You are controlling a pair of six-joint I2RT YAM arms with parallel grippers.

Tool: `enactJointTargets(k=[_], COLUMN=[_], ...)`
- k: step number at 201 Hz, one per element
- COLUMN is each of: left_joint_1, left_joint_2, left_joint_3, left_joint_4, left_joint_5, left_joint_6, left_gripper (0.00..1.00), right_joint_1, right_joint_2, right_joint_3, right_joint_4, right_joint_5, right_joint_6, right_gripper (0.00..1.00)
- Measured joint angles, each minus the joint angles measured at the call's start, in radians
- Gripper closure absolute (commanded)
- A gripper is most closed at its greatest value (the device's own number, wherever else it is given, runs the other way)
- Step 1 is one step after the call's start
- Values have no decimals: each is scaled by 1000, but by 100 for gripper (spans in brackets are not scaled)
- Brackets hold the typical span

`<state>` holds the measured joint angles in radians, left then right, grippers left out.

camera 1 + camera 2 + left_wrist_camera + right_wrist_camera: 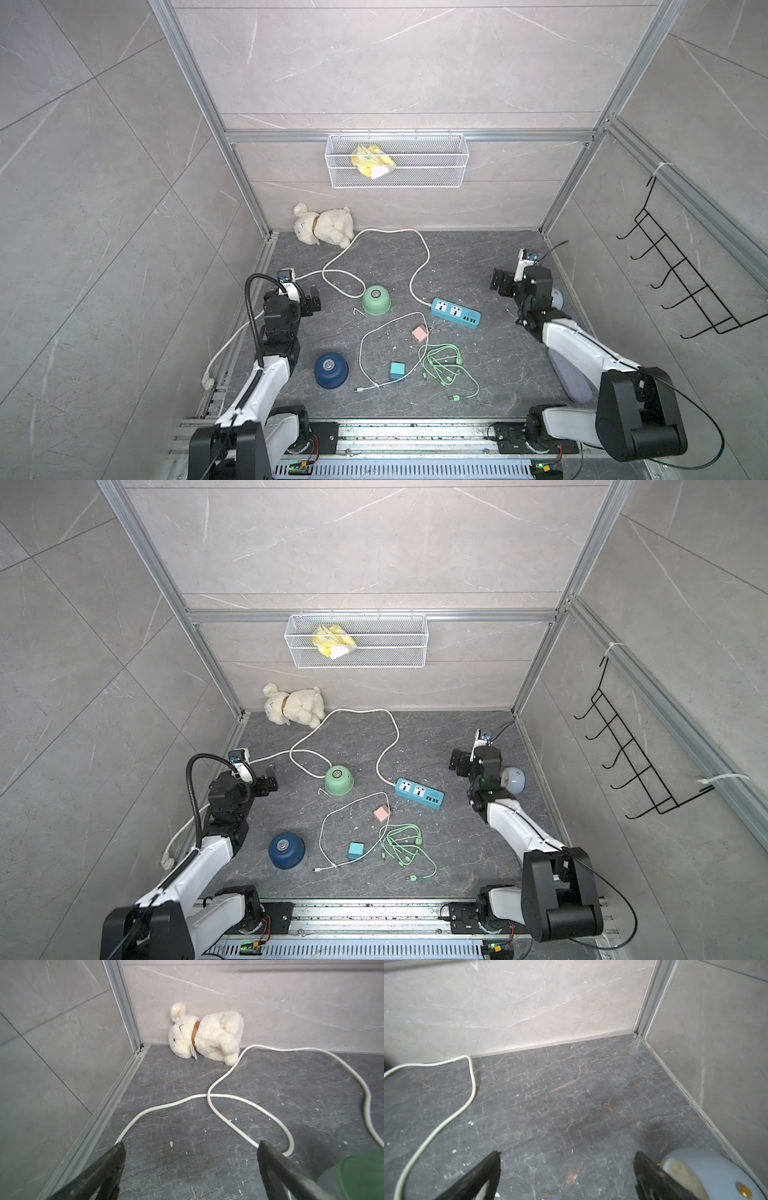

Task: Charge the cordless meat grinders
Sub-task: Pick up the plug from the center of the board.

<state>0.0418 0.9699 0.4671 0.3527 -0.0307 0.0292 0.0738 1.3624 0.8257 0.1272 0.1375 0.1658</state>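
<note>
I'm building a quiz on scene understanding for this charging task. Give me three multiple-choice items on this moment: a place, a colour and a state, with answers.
1. The navy grinder stands:
A) near the left arm
B) in the wire basket
C) beside the plush toy

2. The power strip is:
A) white
B) black
C) teal

3. The left gripper is:
A) shut on a cable
B) open, empty
C) shut on a grinder

Answers:
1 A, it sits on the table beside that arm.
2 C, both top views show a teal body.
3 B, its jaws stand apart with nothing between them.
</note>
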Motion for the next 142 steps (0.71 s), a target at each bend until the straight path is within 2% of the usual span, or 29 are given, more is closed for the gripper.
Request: enactJointTargets(k=[14, 33, 63, 81, 104, 142], left_joint_1=[0, 0, -12, -51, -175, -495], left_joint_2=[-61, -124, -186, -191, -171, -51], left_joint_3=[54, 108, 150, 173, 214, 332], left_joint_4=[-105, -241, -424, -526, -647, -845], left_joint_5=[26, 70, 140, 164, 165, 106], left_joint_6=[-2, -31, -134, -191, -248, -344], left_gripper=[0, 0, 0, 0, 0, 0], right_joint_1=[0, 1, 0, 1, 0, 0], right_joint_2=[41, 23, -79, -168, -280, -418], right_joint_3=[92, 86, 58, 58, 58, 40], right_joint_4=[-114, -219, -363, -410, -455, -515], right_joint_5=[-68, -139, -177, -179, -179, -183], right_joint_6=[28, 74, 112, 112, 111, 123], right_gripper=[1, 1, 0, 0, 0, 0])
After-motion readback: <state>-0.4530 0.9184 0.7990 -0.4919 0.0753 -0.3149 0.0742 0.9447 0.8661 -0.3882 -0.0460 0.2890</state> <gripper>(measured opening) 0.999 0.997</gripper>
